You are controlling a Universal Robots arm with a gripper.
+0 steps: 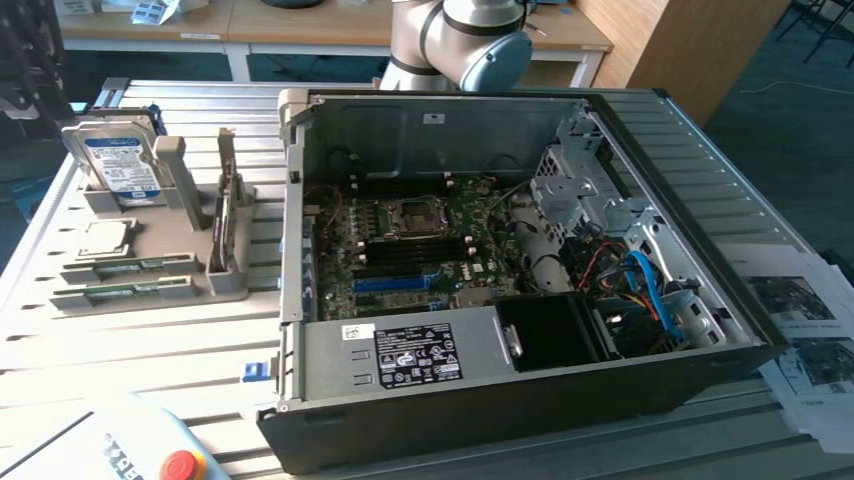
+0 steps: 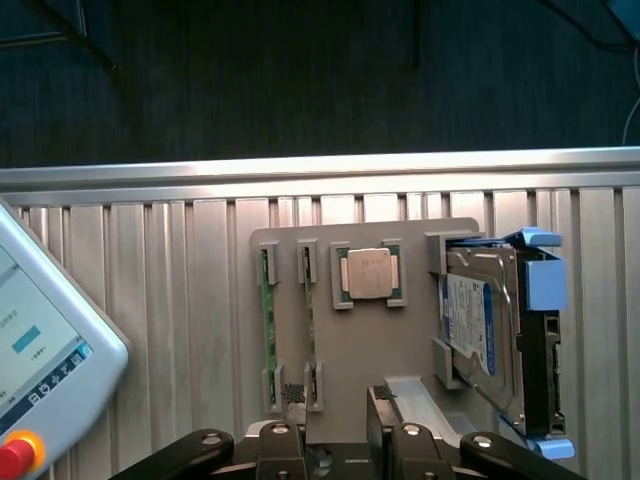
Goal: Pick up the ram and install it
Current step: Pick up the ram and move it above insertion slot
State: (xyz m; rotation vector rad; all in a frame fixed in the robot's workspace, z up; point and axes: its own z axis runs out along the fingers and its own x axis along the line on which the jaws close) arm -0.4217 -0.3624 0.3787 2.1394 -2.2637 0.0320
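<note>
Two green ram sticks stand on edge in a grey holder (image 2: 400, 340), one (image 2: 267, 330) beside the other (image 2: 310, 325). In the exterior view they lie at the holder's near end, one (image 1: 130, 267) behind the other (image 1: 120, 293). My gripper (image 2: 337, 397) hovers over the holder's end, open, with nothing between its fingertips (image 2: 292, 393). The end of the second stick sits well below the fingertips. The open computer case (image 1: 694, 370) shows the motherboard (image 1: 461, 255) with a blue slot strip (image 1: 395, 283) and dark slots beside it.
The holder (image 1: 200, 290) also carries a silver processor chip (image 2: 368, 273) and a hard drive (image 2: 490, 335) with a blue-white label. A teach pendant (image 2: 40, 360) lies on the slatted metal table (image 2: 150, 300). Papers (image 1: 807, 340) lie at the exterior view's right. The arm's joint (image 1: 467, 40) rises behind the case.
</note>
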